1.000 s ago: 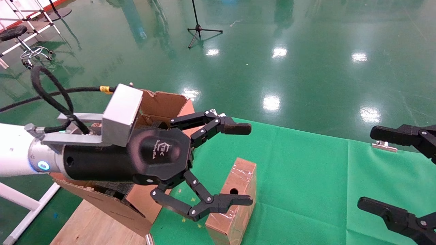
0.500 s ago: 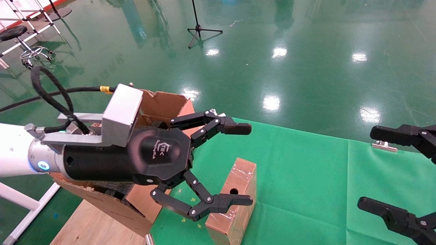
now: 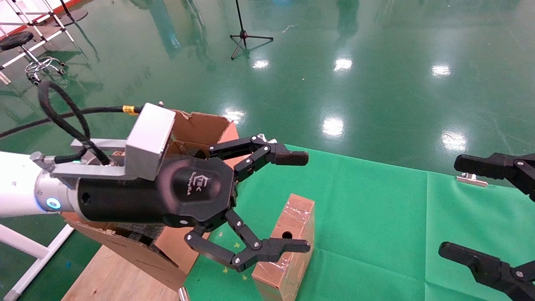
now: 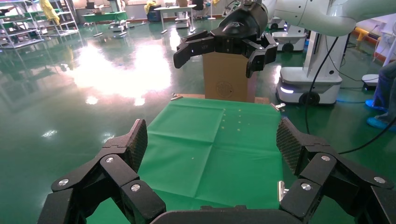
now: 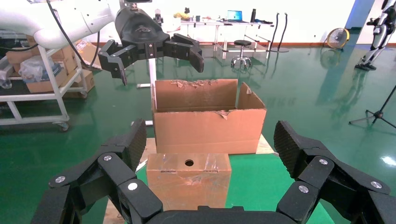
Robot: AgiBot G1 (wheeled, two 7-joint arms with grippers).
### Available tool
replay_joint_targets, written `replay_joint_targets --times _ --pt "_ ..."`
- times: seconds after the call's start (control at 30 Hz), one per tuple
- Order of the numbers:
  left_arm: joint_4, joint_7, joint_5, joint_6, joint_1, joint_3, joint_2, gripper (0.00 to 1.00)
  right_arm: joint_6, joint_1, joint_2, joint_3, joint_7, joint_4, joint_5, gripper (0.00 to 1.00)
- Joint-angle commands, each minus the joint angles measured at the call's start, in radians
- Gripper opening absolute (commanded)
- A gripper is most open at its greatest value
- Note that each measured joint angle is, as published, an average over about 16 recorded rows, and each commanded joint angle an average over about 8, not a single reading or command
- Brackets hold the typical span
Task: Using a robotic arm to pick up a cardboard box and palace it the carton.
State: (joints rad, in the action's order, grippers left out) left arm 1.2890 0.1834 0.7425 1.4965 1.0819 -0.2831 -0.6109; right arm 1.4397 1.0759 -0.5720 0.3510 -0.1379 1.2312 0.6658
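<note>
Two spread grippers: left gripper (image 3: 297, 201) above the cardboard box (image 3: 288, 246) beside the carton (image 3: 196, 129); right gripper (image 3: 468, 207) at the cloth's (image 3: 376, 217) right edge.

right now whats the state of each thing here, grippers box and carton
left gripper: open, above the cardboard box, holding nothing
right gripper: open, empty, off to the right over the green cloth
cardboard box: standing on the cloth, taped shut, not gripped
carton: top open, ragged flaps up, on the table
</note>
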Motion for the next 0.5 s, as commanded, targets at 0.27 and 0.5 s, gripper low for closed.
replay_joint_targets --times 0.27,0.5 --pt "0.026 0.012 0.099 -0.013 0.055 -0.035 -0.004 1.0 0.0 0.0 0.0 0.0 0.0 0.0 0.0 0.0" --pt "0.041 0.072 0.214 -0.033 0.125 -0.094 -0.026 1.0 0.0 0.0 0.0 0.0 0.0 0.0 0.0 0.0"
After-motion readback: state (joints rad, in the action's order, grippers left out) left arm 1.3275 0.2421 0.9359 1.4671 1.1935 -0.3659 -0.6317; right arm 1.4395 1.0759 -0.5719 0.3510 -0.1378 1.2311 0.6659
